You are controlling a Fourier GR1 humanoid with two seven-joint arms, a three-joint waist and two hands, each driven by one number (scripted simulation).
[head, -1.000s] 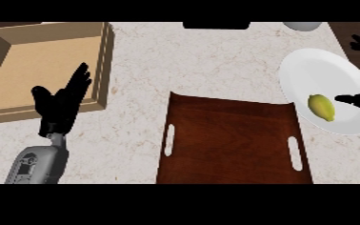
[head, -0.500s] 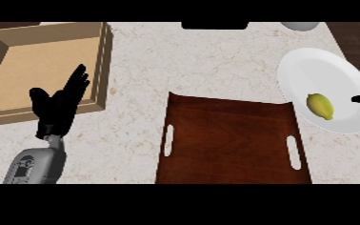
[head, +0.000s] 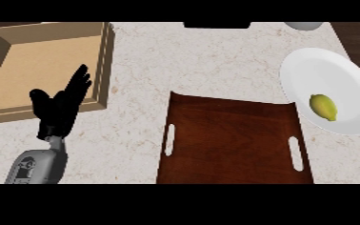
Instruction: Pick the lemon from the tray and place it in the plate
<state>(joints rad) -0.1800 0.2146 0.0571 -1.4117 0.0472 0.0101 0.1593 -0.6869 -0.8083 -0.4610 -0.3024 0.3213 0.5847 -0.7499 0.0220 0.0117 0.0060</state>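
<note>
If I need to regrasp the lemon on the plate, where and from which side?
Grip the lemon across its narrow middle, coming from above. It lies flat on the white plate with its long axis running roughly top to bottom, so its left and right flanks are exposed.

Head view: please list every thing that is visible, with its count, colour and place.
lemon: one, yellow-green, on the plate, near its lower part.
plate: one, white, at the right edge of the counter.
tray: one, dark brown, with two white slot handles, centre bottom, nothing on it.
wooden box: one, light brown, upper left.
grey round object: one, top right, cut off by the edge.
counter: one, beige speckled.
left hand: one, black, fingers straight, resting at lower left over the box edge.
</note>
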